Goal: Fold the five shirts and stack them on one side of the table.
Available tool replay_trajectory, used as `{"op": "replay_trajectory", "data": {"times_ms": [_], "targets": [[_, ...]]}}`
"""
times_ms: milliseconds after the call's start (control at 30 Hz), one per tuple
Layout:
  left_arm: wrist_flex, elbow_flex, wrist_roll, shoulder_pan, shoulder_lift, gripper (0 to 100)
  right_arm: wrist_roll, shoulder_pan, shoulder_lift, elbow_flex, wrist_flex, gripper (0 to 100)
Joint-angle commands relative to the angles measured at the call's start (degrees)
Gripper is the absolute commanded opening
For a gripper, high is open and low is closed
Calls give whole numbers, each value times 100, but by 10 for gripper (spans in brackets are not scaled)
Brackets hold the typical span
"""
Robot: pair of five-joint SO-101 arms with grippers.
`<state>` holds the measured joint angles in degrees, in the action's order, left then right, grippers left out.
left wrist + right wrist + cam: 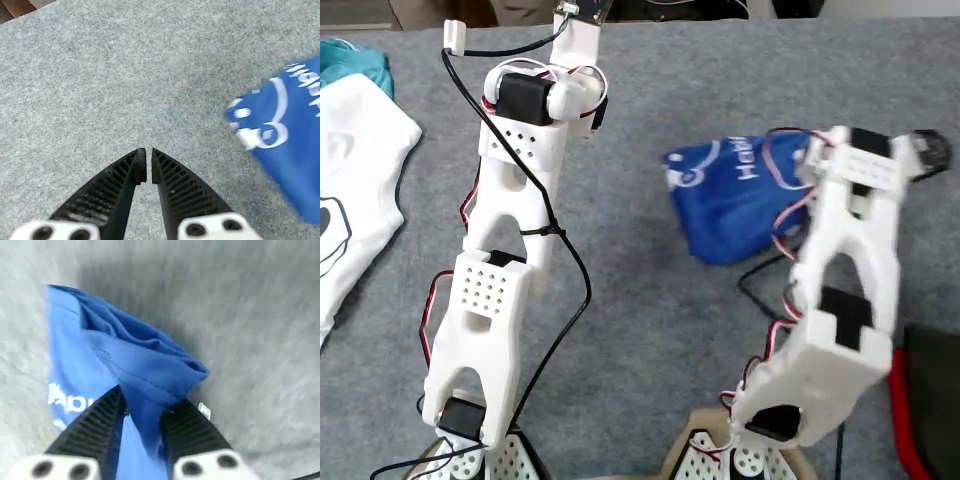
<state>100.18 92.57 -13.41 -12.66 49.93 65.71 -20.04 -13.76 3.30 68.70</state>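
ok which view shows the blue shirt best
The high view: the blue shirt lies there as a nearly whole crumpled bundle. The right wrist view shows a fold pinched in the right gripper; the left wrist view catches a printed corner.

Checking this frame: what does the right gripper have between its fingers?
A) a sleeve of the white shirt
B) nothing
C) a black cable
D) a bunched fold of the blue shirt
D: in the right wrist view the right gripper is clamped on a bunched fold of the blue shirt, with the grey table beyond it.
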Motion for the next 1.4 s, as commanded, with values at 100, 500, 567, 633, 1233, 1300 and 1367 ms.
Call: {"op": "replay_trajectory", "data": {"times_ms": [100, 500, 567, 633, 1233, 1300, 1367], "targets": [[62, 202, -18, 53, -664, 42, -835, -1455, 1156, 242, 114, 5], [62, 255, 360, 44, -769, 42, -2066, -3626, 1525, 374, 677, 5], [62, 255, 387, 44, -769, 42, -2251, -3925, 1473, 541, 519, 5], [62, 255, 422, 44, -769, 42, -2330, -4198, 1376, 752, 273, 5], [70, 193, 501, 53, -1323, 42, -3358, -5675, 664, 1956, 905, 5], [70, 193, 510, 35, -1332, 42, -3552, -5789, 664, 1956, 1231, 5], [70, 193, 510, 26, -1332, 42, -3701, -5903, 664, 1956, 1530, 5]]}}
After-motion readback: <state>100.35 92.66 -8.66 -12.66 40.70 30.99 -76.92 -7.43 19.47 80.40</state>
